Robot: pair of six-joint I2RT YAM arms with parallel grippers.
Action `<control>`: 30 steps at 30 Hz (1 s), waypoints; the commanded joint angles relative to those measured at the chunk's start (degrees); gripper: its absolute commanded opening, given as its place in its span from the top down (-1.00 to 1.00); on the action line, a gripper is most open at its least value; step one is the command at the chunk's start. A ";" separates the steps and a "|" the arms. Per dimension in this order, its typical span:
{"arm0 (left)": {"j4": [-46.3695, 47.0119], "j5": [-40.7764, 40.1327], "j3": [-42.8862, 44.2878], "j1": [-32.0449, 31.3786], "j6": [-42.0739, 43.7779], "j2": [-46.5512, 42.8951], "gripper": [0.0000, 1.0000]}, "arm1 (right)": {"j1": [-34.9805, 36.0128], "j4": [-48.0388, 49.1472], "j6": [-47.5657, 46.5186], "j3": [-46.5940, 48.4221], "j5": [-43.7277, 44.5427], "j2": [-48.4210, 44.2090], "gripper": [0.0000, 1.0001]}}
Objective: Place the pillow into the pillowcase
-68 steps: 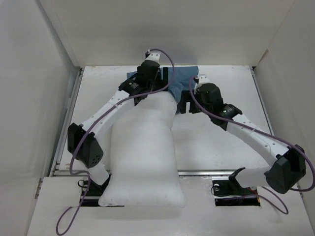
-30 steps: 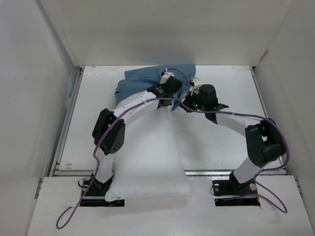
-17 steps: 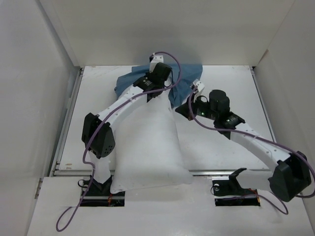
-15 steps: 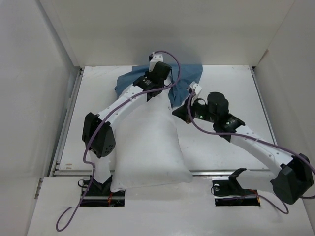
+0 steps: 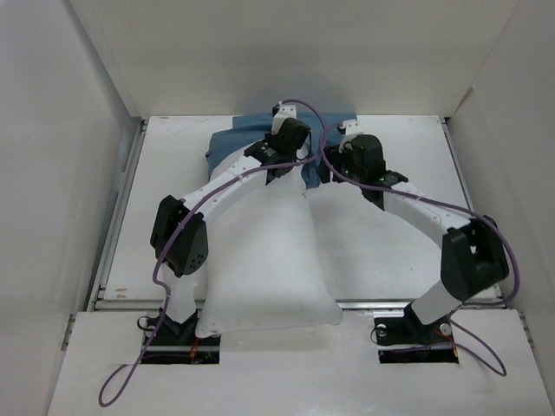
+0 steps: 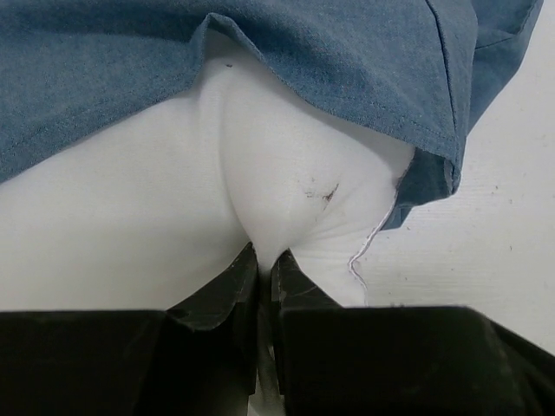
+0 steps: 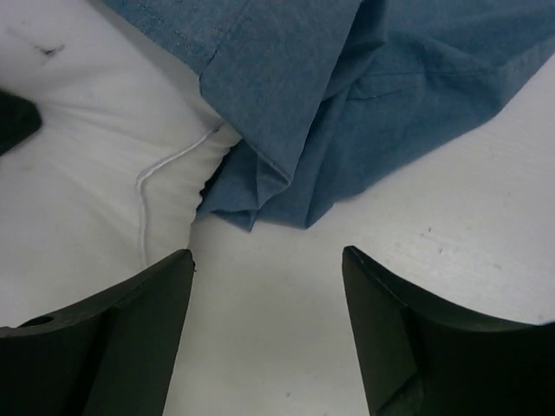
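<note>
Pinches pillow (image 6: 130, 217) fold in left end effector (image 6: 260, 256), clamped tight, to shove far end under pillowcase (image 6: 303, 52) hem, most yet outside. Holds right end effector (image 7: 264, 260) wide open, empty, above hem on counter (image 7: 486, 208), likely for tugging.

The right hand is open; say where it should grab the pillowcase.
Probably the bunched hem fold of the pillowcase beside the pillow, the right hand coming in from the table side: that fold lies loose, off the pillow.
</note>
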 commanded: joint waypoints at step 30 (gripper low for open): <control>2.03 2.72 3.47 -1.87 -2.44 1.84 1.00 | 15.24 8.45 6.37 -14.98 -19.95 -14.94 1.00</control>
